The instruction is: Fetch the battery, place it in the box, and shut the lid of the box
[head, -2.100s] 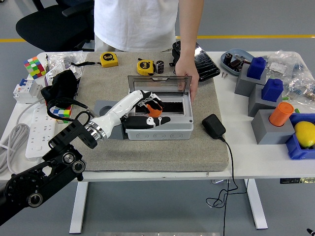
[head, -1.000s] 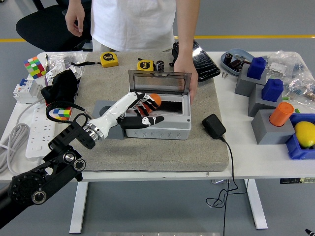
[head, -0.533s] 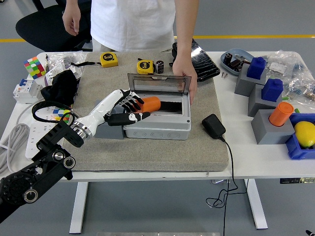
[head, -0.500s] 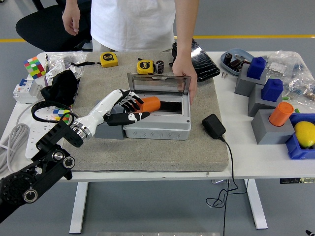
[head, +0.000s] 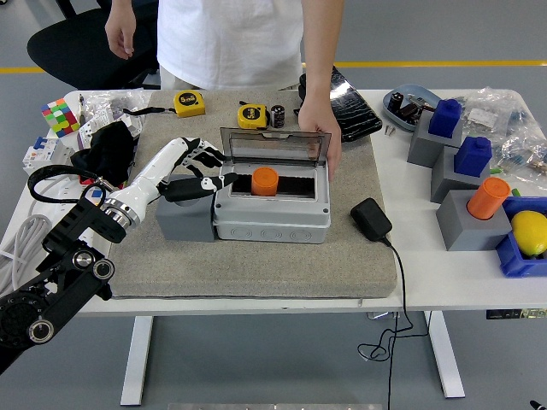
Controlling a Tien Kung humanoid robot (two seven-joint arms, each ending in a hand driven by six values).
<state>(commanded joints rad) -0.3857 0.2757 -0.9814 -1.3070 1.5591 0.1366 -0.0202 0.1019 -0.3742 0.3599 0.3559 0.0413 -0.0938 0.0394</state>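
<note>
An orange cylindrical battery (head: 264,181) stands upright inside the open grey box (head: 272,224) on the grey mat. The box's clear lid (head: 273,145) stands up at the back. A person's hand (head: 320,130) holds the lid's right corner. My left hand (head: 202,171) is just left of the box, above a grey block (head: 184,220). Its fingers are spread and hold nothing. It is clear of the battery. My right arm is out of view.
Two yellow tape measures (head: 190,103) and a small black cylinder (head: 278,116) lie behind the box. A black charger (head: 370,219) with a cable lies right of it. Grey stands with blue blocks (head: 444,120), an orange cylinder (head: 488,198) and a lemon (head: 530,232) fill the right side. A power strip and cube (head: 58,116) lie at the left.
My left hand let go of the orange battery inside the box and drew back to the left. The battery now stands alone in the box. The person still holds the lid up.
</note>
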